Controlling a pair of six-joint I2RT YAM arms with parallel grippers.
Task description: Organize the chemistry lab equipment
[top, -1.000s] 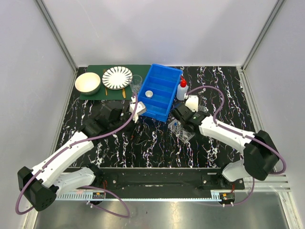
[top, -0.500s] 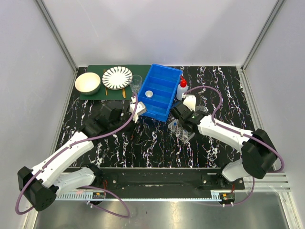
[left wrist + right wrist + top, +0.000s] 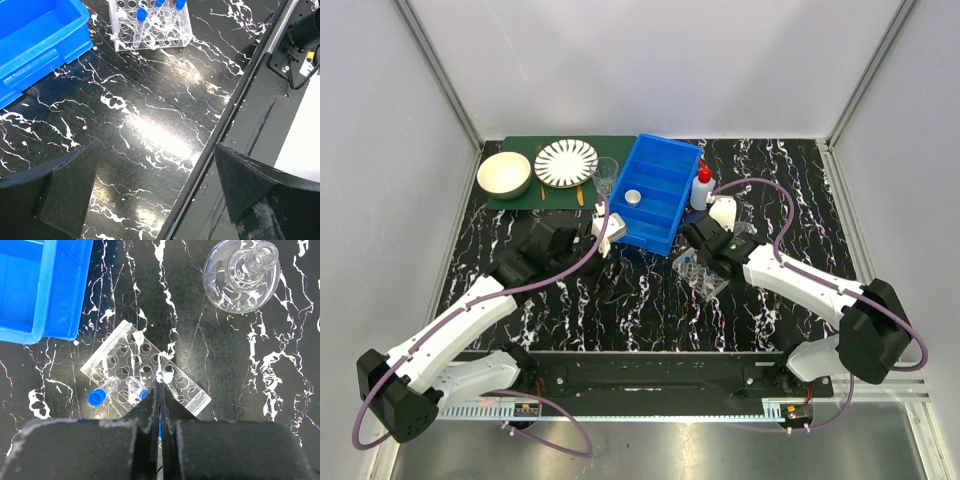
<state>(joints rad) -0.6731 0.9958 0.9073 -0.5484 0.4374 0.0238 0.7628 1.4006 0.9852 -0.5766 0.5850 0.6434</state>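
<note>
The clear tube rack [image 3: 701, 274] lies on the black table in front of the bin, also in the right wrist view [image 3: 177, 385] and the left wrist view [image 3: 172, 36]. Two blue-capped tubes [image 3: 98, 397] stand in it beside my fingers. My right gripper [image 3: 160, 386] hangs right over the rack [image 3: 706, 260], shut and empty above a third blue-capped tube [image 3: 159, 427], of which only a blue sliver shows past the fingers. My left gripper [image 3: 155, 192] is open and empty above bare table left of the rack. The squeeze bottle [image 3: 701, 188], small beaker [image 3: 607, 175] and round lid [image 3: 633, 197] stand apart.
The blue bin [image 3: 670, 150] stands behind the rack, with the lid in one compartment. A clear glass flask [image 3: 242, 275] stands right of the rack. A cream bowl [image 3: 504, 174] and striped plate [image 3: 566, 162] sit on a green mat at back left. The table's front rail [image 3: 240, 110] is near.
My right arm has shifted slightly over the rack, its elbow swinging right. The left arm has not moved.
</note>
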